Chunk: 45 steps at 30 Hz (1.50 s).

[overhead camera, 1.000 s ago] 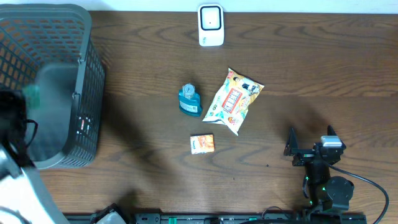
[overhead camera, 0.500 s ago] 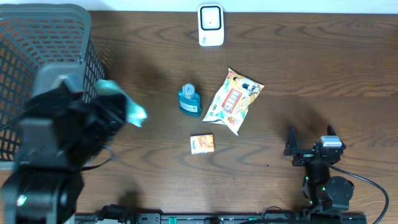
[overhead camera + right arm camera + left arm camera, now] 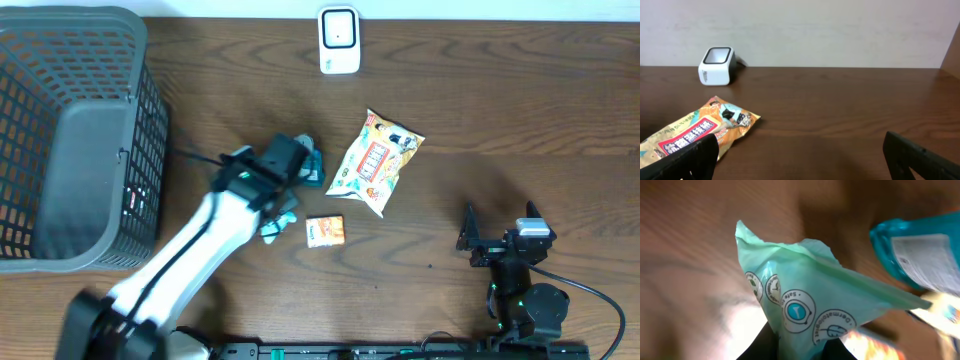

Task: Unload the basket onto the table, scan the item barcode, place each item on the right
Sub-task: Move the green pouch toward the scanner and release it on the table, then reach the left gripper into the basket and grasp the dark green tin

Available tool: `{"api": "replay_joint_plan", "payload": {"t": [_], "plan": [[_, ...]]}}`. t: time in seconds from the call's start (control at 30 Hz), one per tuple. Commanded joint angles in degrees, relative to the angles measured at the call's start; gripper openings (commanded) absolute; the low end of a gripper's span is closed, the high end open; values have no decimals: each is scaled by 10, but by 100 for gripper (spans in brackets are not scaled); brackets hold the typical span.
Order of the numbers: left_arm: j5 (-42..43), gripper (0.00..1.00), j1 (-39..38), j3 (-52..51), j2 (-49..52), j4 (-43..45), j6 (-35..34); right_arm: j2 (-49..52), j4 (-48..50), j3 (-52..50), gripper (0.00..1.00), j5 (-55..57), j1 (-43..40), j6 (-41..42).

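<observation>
as right gripper (image 3: 499, 215) gapes, left gripper (image 3: 278, 210) pinches pouch (image 3: 805, 295).

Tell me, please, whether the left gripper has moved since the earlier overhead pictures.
Yes. The left gripper swung right, from over the basket to beside the blue bottle, shut on the green packet.
</observation>
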Motion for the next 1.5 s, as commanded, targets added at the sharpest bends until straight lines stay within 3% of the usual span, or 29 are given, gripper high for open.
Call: {"api": "replay_joint_plan", "payload": {"t": [0.0,0.13,0.17,0.2,0.23,0.27,0.37,0.73,0.93,1.07,1.1,1.17,1.33,1.47], "plan": [[-16,15,-10,0,67,32,-46,-3,-2,0,99,0,2,-8],[-15,17,-16,0,120,44,-71,-3,-2,0,99,0,2,-8],[-15,31,-16,0,123,42,-71,-3,-2,0,99,0,2,-8],[-13,67,-16,0,123,39,-71,-3,-2,0,99,0,2,-8],[-8,80,-16,1,122,38,-69,-3,-2,0,99,0,2,-8],[-3,88,-16,2,118,37,-68,-3,-2,0,99,0,2,-8],[-4,96,-14,14,102,21,-49,-3,-2,0,99,0,2,-9],[-5,98,12,164,-55,-98,113,-3,-2,0,99,0,2,-8],[-35,98,94,256,-168,-120,199,-3,-2,0,99,0,2,-8],[-85,98,180,314,-194,-140,213,-3,-2,0,99,0,2,-8],[-84,98,245,356,-193,-153,212,-3,-2,0,99,0,2,-8],[-79,98,303,387,-188,-161,212,-3,-2,0,99,0,2,-8],[9,98,483,430,-152,-173,187,-3,-2,0,99,0,2,-8],[142,98,602,429,-79,-203,163,-3,-2,0,99,0,2,-9]]}}
